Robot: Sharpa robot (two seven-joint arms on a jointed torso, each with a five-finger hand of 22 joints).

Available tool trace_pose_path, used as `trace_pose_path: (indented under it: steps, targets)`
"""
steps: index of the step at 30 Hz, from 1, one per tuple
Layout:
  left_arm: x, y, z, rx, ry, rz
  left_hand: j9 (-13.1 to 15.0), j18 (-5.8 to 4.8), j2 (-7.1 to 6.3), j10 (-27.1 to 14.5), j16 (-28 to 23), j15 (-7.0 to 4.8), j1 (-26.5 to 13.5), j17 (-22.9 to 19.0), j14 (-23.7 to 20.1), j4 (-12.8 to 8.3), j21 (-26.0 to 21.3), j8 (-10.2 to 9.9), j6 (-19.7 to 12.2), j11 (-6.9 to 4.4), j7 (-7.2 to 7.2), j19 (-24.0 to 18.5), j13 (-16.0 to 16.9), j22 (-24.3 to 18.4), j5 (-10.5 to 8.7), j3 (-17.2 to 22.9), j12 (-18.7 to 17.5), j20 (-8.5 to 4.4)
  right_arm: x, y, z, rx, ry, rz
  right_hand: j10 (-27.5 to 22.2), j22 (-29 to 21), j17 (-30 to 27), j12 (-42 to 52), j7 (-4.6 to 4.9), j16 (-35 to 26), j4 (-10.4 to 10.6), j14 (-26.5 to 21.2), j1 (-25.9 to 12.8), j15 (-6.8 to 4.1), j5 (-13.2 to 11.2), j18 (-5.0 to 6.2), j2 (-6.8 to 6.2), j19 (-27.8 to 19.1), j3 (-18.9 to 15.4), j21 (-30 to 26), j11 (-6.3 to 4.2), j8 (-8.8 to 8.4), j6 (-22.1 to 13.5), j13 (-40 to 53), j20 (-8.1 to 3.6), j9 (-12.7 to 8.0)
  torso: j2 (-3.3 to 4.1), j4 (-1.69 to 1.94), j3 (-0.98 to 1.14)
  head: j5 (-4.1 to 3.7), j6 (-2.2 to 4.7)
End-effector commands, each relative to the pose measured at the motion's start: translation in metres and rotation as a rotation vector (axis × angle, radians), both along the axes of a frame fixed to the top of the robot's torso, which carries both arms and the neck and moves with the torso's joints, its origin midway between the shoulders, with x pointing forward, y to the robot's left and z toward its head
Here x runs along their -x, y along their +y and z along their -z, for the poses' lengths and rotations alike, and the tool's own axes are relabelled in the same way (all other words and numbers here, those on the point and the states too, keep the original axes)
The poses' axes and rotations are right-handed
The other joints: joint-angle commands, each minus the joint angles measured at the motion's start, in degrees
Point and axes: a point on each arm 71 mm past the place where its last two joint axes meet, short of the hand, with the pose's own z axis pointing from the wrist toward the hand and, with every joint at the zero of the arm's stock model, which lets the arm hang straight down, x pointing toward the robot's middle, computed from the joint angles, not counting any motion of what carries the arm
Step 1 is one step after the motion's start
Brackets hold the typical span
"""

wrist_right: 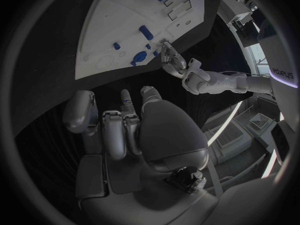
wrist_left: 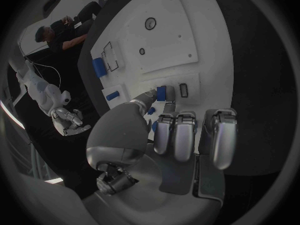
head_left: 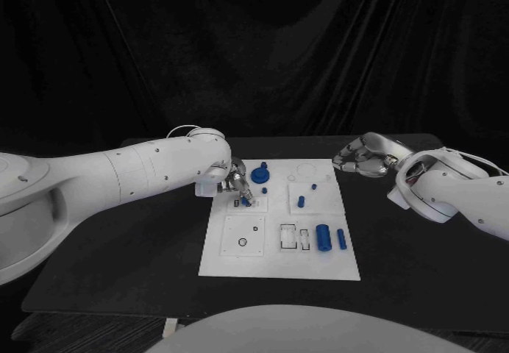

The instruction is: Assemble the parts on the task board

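The black table (head_left: 127,250) stands before a dark curtain (head_left: 254,66), and the white task board (head_left: 278,268) lies in its middle, with several square plates and outlined slots on it. On the board, a large blue cylinder (head_left: 324,237) lies in the near right part, and a thinner blue peg (head_left: 341,237) lies just beside it. A round blue part with a knob (head_left: 262,175) stands near the far edge, and a small blue peg (head_left: 301,201) is on the right middle plate.

The left hand (head_left: 235,184) is over the far left part of the board. In the left wrist view, it pinches a small blue part (wrist_left: 161,93) between thumb and finger, close to a little slot (wrist_left: 184,90); the other fingers (wrist_left: 176,135) are curled.

The right hand (head_left: 360,158) is beside the board's far right corner, over the table. Its fingers are curled in and hold nothing.
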Motion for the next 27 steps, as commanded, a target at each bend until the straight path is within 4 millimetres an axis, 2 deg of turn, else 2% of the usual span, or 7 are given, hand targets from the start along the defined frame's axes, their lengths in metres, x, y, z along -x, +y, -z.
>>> trace_pose_path:
  steps: [1, 16, 22, 27]
  targets:
    - [-0.0005, -0.002, 0.0005, 0.018, -0.011, 0.003, -0.05, 0.53, 0.38, 5.88, 0.15, -0.27, 0.0, 15.1, 6.06, 0.12, -0.25, -0.27, 0.2, -0.14, 0.01, 3.73, 15.1, 13.91, -0.33, 0.32, -0.03, -0.07, 0.0008, -0.0003, 0.0018, 0.008, 0.009, 0.005, 5.97, 7.53, 11.63, -0.29, 0.27, -0.37, -0.09, 5.28, 0.53, 0.22, 0.34, 0.64, -0.2, -0.43, 0.32, -0.24, 0.25, -0.23, -0.1, 14.86, 0.07, -0.06, 0.01, 0.0, 0.01, -0.08, 0.01]
    - [-0.0005, -0.003, 0.003, 0.022, -0.013, 0.0, -0.18, 0.59, 0.46, 5.88, 0.15, -0.24, 0.11, 15.1, 6.06, 0.05, -0.47, -0.42, 0.15, -0.12, 0.04, 3.57, 15.1, 13.83, -0.25, 0.46, -0.03, -0.05, 0.0013, -0.0008, 0.0026, 0.009, 0.013, 0.005, 5.91, 7.47, 11.53, -0.33, 0.29, -0.46, -0.08, 5.25, 0.58, 0.23, 0.34, 0.68, -0.22, -0.5, 0.38, -0.45, 0.27, -0.24, -0.09, 14.79, 0.08, -0.07, -0.02, 0.02, 0.0, -0.08, 0.01]
    - [0.0001, -0.005, 0.0055, 0.023, -0.011, 0.0, -0.58, 0.6, 0.43, 5.88, 0.15, -0.1, -0.19, 15.1, 6.06, 0.23, -0.52, -0.87, 0.15, 0.06, 0.23, 3.53, 15.1, 13.81, -1.71, 0.33, -0.03, 0.05, 0.0015, -0.0007, 0.0031, 0.01, 0.015, 0.004, 5.86, 7.41, 11.45, -0.37, 0.3, -0.53, -0.08, 5.22, 0.6, 0.24, 0.34, 0.72, -0.22, -0.59, 0.41, -0.68, 0.28, -0.24, -0.08, 14.74, 0.09, -0.08, 0.0, -0.03, 0.0, 0.06, 0.01]
    - [0.0008, -0.0062, 0.0078, 0.021, -0.007, 0.0, -0.62, 0.61, 0.44, 5.88, 0.15, -0.1, -0.2, 15.1, 6.06, 0.24, -0.57, -0.91, 0.13, 0.07, 0.24, 3.5, 15.1, 13.8, -1.85, 0.32, -0.03, 0.06, 0.0015, -0.0005, 0.0035, 0.011, 0.018, 0.003, 5.86, 7.41, 11.45, -0.37, 0.3, -0.53, -0.08, 5.22, 0.6, 0.24, 0.34, 0.72, -0.22, -0.59, 0.41, -0.68, 0.28, -0.24, -0.08, 14.74, 0.09, -0.08, -0.01, -0.02, 0.0, 0.11, 0.01]
